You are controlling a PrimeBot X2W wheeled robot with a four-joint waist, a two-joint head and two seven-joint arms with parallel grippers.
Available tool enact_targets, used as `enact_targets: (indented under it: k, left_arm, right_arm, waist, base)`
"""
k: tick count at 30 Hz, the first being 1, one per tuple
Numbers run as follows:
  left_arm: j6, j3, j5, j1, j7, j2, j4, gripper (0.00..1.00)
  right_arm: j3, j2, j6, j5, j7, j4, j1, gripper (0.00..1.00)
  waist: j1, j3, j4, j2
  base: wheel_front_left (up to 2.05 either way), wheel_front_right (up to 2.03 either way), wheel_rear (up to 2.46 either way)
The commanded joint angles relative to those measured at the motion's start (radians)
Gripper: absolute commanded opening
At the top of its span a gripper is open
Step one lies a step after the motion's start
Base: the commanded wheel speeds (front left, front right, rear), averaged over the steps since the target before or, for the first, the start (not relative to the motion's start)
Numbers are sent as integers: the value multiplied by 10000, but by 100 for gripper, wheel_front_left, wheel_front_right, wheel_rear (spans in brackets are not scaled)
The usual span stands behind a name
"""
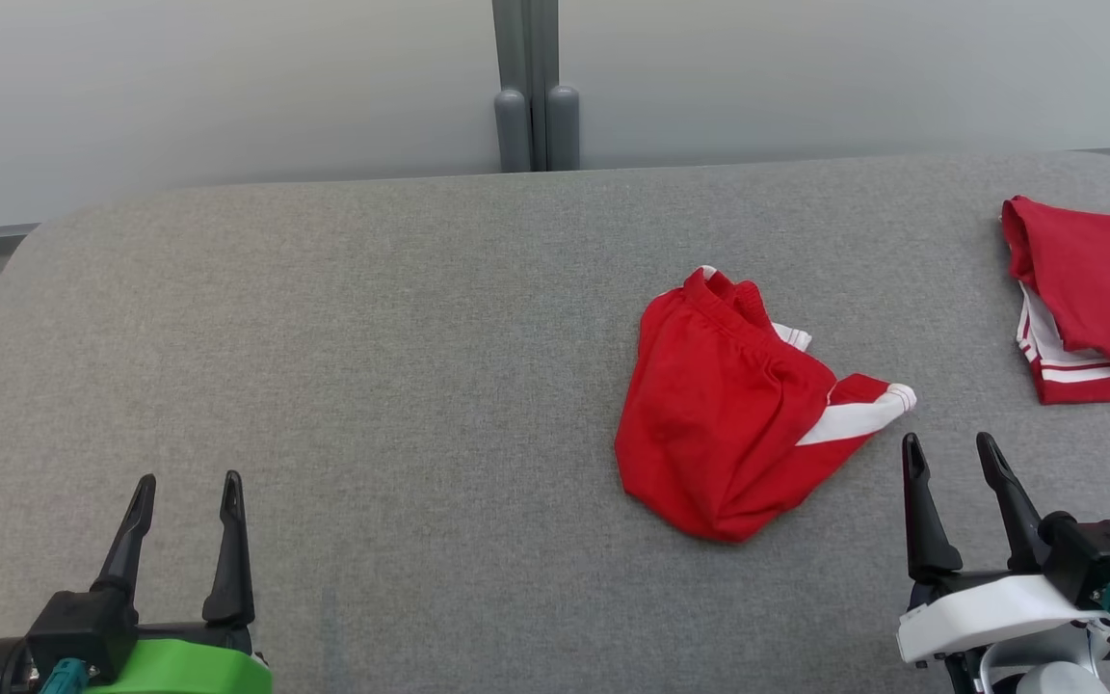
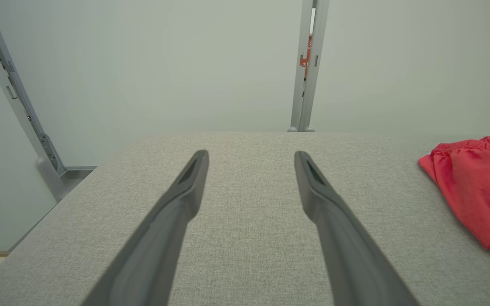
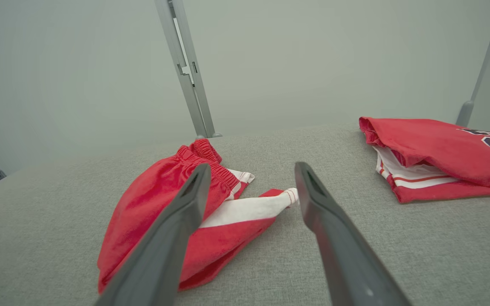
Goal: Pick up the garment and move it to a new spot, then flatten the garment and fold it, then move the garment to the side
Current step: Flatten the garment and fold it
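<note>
Hovering with left gripper [image 1: 189, 478] and right gripper [image 1: 949, 440], fingers spread and empty, eyeing the crumpled red garment [image 1: 719, 424] right of centre on the counter [image 1: 372, 337], just ahead of the right gripper: soft, light, floppy, likely best pinched at the gathered waistband [image 1: 753, 328].

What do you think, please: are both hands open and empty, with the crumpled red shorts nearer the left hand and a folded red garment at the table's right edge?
Not quite: the head view shows the crumpled red shorts nearer the right hand, not the left hand. The rest holds: both hands open and empty, folded red garment at the right edge of the table.
</note>
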Motion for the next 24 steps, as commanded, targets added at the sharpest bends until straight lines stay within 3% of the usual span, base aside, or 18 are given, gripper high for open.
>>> enact_targets:
  k: [1, 13, 24]
  left_arm:
    - [-49, 67, 34, -148, 0, -17, 17, 100]
    - [-68, -102, 97, -389, 0, -62, 76, 100]
    - [-80, -504, 2, -724, 0, -80, 221, 100]
  right_arm:
    - [7, -21, -17, -59, -27, 45, -62, 100]
    - [789, -758, -17, -115, 175, 892, -1629, 100]
    - [1157, -1239, -18, 206, 645, 3376, -3348, 100]
  waist:
    - [0, -11, 19, 0]
    - [0, 95, 398, 0]
    - [0, 392, 1031, 0]
  base:
    - [0, 0, 0]
    - [0, 0, 0]
    - [0, 0, 0]
